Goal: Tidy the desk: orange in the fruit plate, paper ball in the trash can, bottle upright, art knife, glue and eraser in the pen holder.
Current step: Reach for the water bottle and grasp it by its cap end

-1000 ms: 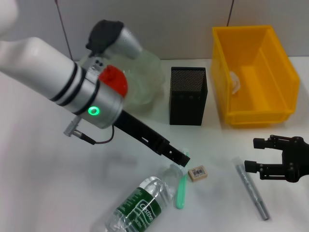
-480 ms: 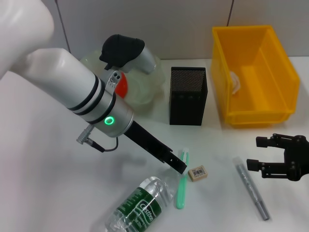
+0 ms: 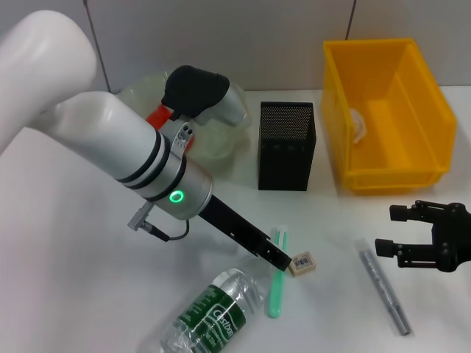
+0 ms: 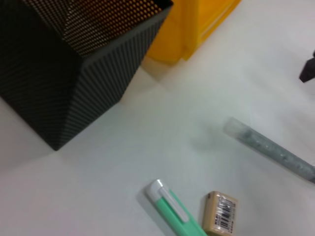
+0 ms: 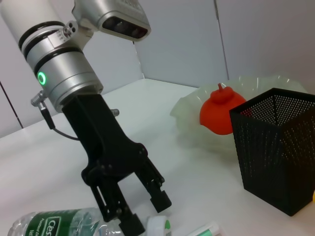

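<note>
The beige eraser [image 3: 302, 263] lies on the white desk [image 3: 66, 279], with my left gripper [image 3: 282, 258] open just to its left, beside the green art knife [image 3: 277, 285]. In the right wrist view its fingers [image 5: 160, 197] stand spread above the desk. The bottle [image 3: 213, 312] lies on its side near the front edge. To the right lies the grey glue stick [image 3: 383, 288], close to my open right gripper [image 3: 401, 234]. The orange [image 5: 221, 110] sits in the fruit plate [image 5: 189, 105]. Behind it all stands the black pen holder [image 3: 287, 145]. The paper ball [image 3: 358, 125] is in the yellow trash can [image 3: 386, 110].
My left arm's thick white forearm [image 3: 110, 147] crosses the left half of the desk and hides much of the fruit plate in the head view. A grey wall closes the back.
My left arm moved down, bringing its gripper lower by the art knife, near the eraser's left side. The right gripper barely shifted.
</note>
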Action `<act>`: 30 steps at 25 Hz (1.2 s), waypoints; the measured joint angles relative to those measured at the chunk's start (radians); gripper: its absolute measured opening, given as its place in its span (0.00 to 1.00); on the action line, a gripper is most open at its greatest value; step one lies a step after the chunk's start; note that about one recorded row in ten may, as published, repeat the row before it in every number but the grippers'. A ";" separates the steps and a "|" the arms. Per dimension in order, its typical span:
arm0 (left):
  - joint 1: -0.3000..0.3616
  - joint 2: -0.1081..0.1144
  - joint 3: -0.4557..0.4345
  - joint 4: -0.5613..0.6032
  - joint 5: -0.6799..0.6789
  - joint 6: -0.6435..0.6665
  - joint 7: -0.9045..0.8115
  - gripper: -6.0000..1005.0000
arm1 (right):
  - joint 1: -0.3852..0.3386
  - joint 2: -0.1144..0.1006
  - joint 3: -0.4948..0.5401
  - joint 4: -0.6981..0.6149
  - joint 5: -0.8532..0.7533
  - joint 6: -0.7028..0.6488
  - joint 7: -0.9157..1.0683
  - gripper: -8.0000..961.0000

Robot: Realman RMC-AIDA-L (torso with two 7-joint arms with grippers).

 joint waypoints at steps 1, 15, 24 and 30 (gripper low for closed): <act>0.002 0.000 0.005 -0.005 -0.013 -0.001 0.014 0.81 | 0.001 0.000 0.000 0.000 0.000 0.001 0.001 0.86; 0.013 0.000 0.060 -0.031 -0.059 -0.057 0.074 0.79 | 0.006 0.002 -0.007 0.008 0.000 0.014 0.006 0.86; 0.015 0.000 0.089 -0.031 -0.070 -0.074 0.077 0.72 | 0.006 0.003 -0.007 0.007 0.000 0.014 0.014 0.86; 0.015 0.000 0.092 -0.049 -0.075 -0.087 0.085 0.70 | 0.006 0.006 -0.005 0.007 0.000 0.014 0.016 0.86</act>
